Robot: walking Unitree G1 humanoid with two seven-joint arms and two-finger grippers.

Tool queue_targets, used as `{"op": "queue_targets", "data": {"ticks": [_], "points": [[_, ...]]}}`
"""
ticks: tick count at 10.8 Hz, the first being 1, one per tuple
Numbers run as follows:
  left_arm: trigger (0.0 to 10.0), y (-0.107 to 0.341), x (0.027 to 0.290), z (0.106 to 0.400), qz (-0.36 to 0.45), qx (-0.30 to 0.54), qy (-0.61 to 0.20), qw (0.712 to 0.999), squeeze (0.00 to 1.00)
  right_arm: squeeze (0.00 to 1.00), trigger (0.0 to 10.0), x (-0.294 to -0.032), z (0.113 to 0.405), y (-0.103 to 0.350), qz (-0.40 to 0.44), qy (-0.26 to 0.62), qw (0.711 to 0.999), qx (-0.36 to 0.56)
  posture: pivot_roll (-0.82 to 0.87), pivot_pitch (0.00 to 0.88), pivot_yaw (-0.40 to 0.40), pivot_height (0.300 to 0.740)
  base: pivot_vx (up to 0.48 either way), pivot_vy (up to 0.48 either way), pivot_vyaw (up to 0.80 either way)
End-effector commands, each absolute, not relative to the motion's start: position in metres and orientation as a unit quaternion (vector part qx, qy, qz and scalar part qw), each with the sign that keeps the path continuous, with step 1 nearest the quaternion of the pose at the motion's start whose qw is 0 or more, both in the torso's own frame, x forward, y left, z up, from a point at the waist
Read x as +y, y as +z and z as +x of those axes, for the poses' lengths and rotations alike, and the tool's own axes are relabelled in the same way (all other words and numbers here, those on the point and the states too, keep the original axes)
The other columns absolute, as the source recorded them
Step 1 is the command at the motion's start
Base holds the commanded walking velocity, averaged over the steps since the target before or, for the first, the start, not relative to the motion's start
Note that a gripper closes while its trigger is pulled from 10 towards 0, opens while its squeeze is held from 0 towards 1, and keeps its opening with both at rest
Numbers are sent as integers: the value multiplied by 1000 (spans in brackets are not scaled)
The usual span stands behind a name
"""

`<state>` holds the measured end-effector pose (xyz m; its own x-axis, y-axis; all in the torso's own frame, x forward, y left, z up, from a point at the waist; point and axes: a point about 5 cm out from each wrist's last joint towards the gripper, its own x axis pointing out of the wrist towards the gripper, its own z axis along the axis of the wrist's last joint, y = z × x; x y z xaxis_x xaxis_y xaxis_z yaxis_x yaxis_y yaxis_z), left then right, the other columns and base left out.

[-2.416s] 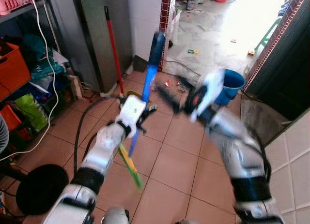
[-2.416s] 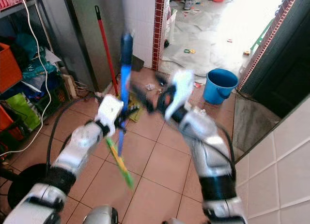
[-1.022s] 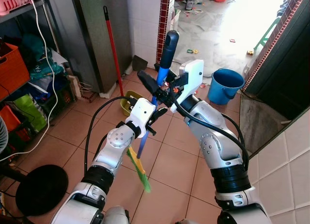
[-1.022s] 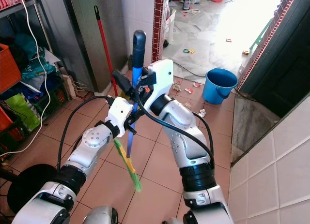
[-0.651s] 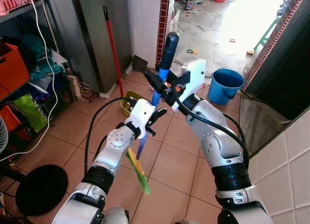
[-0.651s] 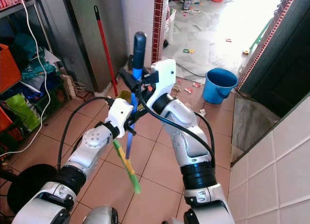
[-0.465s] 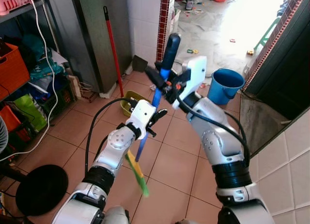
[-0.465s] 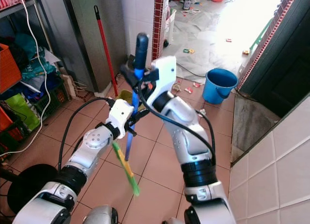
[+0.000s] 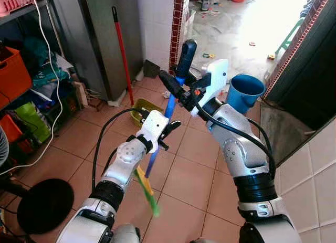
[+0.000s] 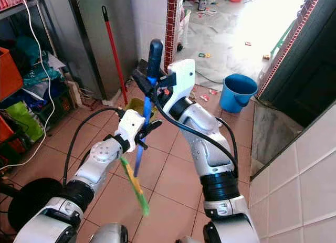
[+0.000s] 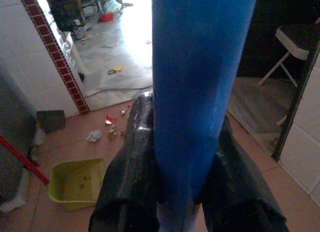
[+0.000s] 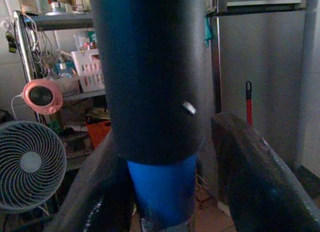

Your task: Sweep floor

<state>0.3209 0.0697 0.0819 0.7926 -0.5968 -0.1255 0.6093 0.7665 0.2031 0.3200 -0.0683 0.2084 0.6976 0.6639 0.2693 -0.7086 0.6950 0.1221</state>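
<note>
Basically both arms are at the broom [image 9: 169, 104], held up off the tiled floor [image 9: 189, 175] in front of the robot. Left gripper [image 9: 160, 128] is clamped on the blue shaft low down; its black fingers [image 11: 130, 162] press either side of it. Right gripper [image 9: 169, 84] is open higher up, at the black grip near the top end, fingers [image 12: 250, 157] around it. Yellow-green bristles [image 9: 145, 191] hang below the left wrist. Yellow dustpan [image 9: 146, 107] sits on the floor beyond, near scattered litter [image 11: 107, 129]. Red mop handle [image 9: 122, 49] leans on the steel cabinet [image 9: 105, 33]; blue bucket [image 10: 238, 93] stands by the doorway.
</note>
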Motion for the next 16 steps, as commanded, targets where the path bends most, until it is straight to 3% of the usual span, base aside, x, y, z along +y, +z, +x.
{"op": "queue_targets", "data": {"ticks": [1,3,4,5,11,12,13,15,16], "points": [[0,94,69,326,123,-1,-319,940,0,1000,10000,-71,320,220,103,374,913,-123,-3,0,-24,740,0,0,0],[0,93,69,326,122,0,-318,940,0,1000,10000,-74,320,220,102,375,913,-121,-5,0,-25,740,0,0,0],[0,92,68,326,122,1,-318,940,0,776,3373,-74,320,220,105,378,912,-120,-6,0,-25,740,0,0,0],[0,92,68,326,122,1,-319,940,0,0,0,-74,319,219,109,379,911,-119,-7,0,-24,740,0,0,0],[0,91,67,326,124,1,-321,939,0,0,0,-69,315,208,101,399,907,-92,-7,0,-28,740,0,0,0],[0,91,67,326,124,1,-321,939,0,0,4314,-69,314,207,103,395,909,-89,-7,0,-28,740,0,0,0],[0,91,67,326,124,2,-321,939,0,1000,10000,-68,314,205,103,394,909,-87,-7,0,-28,740,0,0,0],[0,90,66,325,124,2,-323,938,0,1000,10000,-68,314,206,101,391,911,-90,-8,0,-29,740,0,0,0],[0,89,66,325,123,2,-324,938,0,529,9176,-69,316,206,102,388,912,-89,-8,0,-29,740,0,0,0]]}}
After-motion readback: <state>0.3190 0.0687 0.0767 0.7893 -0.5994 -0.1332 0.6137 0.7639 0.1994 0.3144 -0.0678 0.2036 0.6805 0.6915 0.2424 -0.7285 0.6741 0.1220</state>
